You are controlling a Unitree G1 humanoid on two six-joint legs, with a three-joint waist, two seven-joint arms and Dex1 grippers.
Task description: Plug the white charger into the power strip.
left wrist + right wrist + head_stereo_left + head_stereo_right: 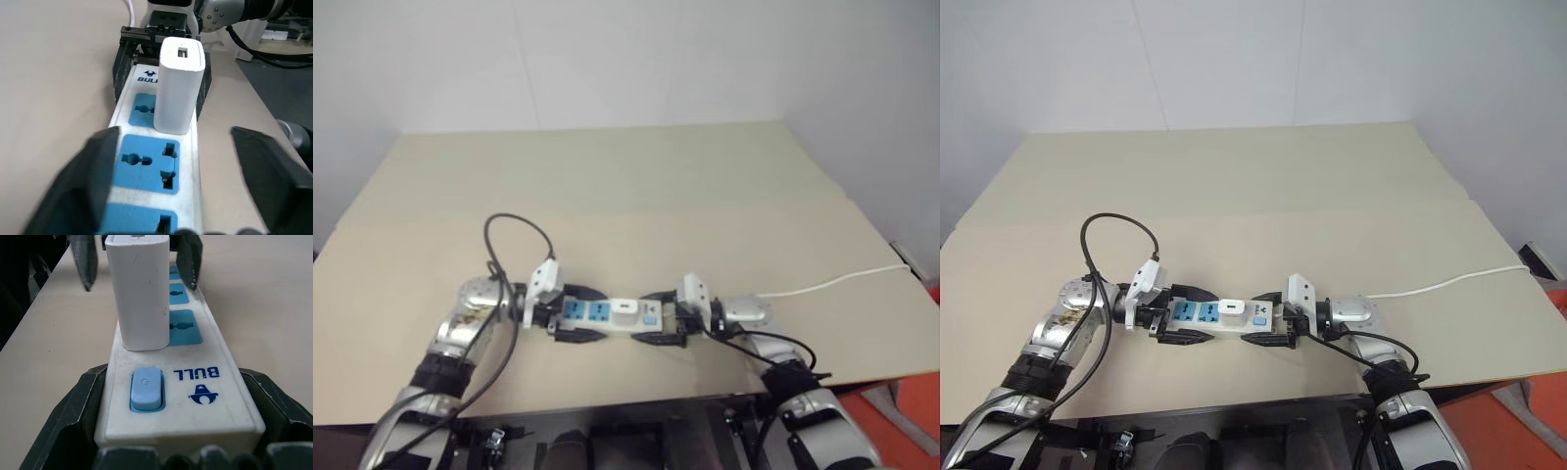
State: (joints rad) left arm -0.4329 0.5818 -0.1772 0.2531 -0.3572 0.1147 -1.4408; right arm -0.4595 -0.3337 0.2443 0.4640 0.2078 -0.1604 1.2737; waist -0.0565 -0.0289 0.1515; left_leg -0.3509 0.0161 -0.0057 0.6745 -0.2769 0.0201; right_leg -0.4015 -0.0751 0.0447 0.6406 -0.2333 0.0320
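Observation:
The power strip (597, 311) lies flat on the tan table, lengthwise between my two grippers. The white charger (625, 307) stands upright in the socket beside the blue switch (145, 387), and nothing touches it. My left gripper (579, 313) is open; its black fingers (93, 166) straddle the strip's left end with a gap on each side. My right gripper (653, 316) is shut on the strip's switch end, with its fingers (73, 416) pressed against both long sides.
The strip's thin white cord (842, 281) runs off to the right across the table. A black cable (519, 230) loops up over my left wrist. The table's front edge (607, 403) lies on the near side of the grippers. A seam (607, 213) crosses the tabletop.

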